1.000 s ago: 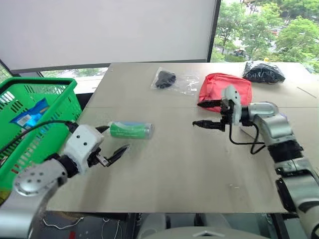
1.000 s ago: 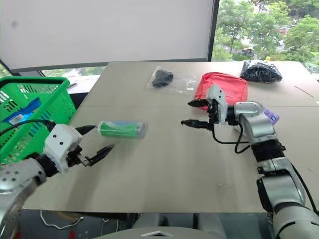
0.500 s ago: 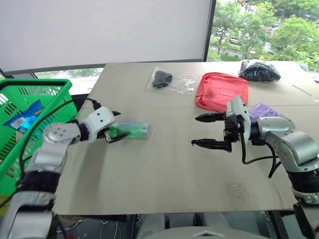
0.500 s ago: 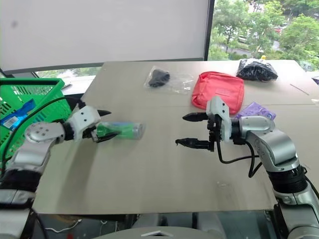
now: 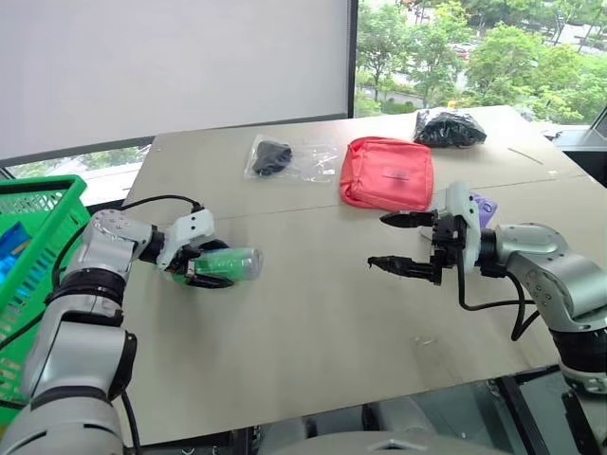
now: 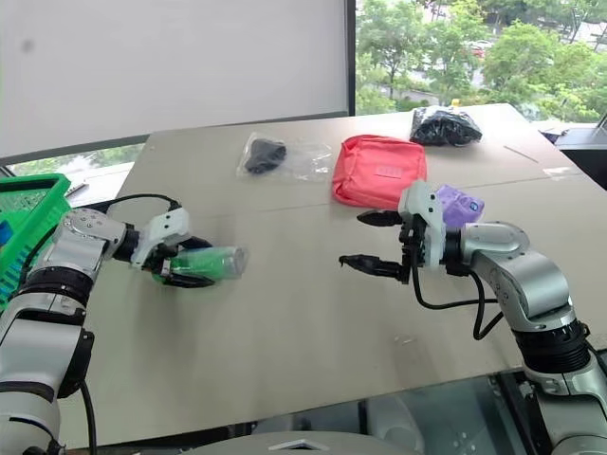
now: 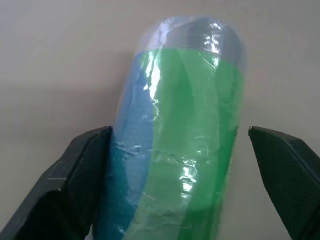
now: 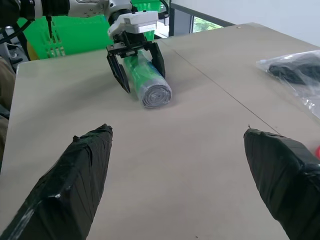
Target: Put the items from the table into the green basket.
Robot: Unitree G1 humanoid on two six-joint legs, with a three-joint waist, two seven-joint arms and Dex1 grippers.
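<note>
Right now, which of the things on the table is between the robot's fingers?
The green-and-white cylinder, lying on its side: the left gripper has an open finger on each side of it. The red zip pouch and the bags lie apart from both grippers.

The table [image 5: 313, 313] is showing a matt, smooth beige-grey top, while the cylinder [image 7: 180, 145] is gleaming under a glossy, wrinkled clear film over its green and blue. The pouch [image 5: 387, 172] is looking like soft red cloth, the clear bag [image 5: 294, 159] is shining as thin crinkled plastic, and the black bag [image 5: 450, 126] is glinting with a crumpled plastic sheen. The basket [image 5: 38, 213] is showing hard green latticed plastic, and the right gripper [image 5: 398, 242] fingers [image 8: 80, 170] are looking matt black and slightly rough, as if wrapped.
</note>
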